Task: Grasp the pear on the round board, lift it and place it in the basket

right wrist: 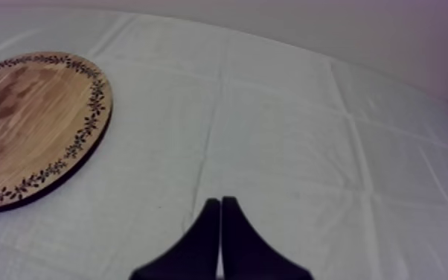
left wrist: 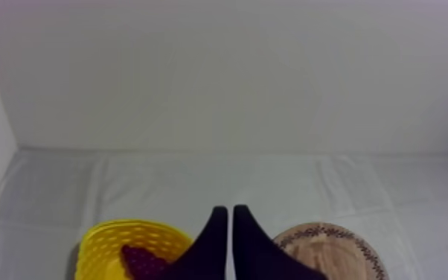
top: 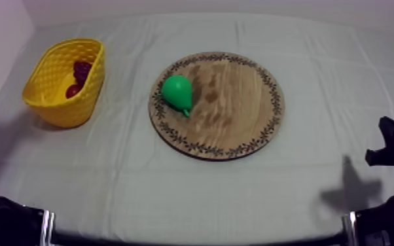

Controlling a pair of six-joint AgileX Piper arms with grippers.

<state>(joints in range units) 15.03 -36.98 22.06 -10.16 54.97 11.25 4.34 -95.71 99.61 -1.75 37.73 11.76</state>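
One pear (top: 177,92) rests on one board (top: 239,98) near one basket (top: 80,108).

No legible text, label, brand, number or sign on wooden board (top: 239,105), yellow basket (top: 85,105) or surface (top: 173,190); rim pattern ornamental, not lettering

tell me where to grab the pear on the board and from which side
Grip the pear across its wide round body, coming down from above. It lies on its side on the wooden board, narrow end toward the board's near rim, so the tapered neck would likely slip; a grip either side of the belly should hold.
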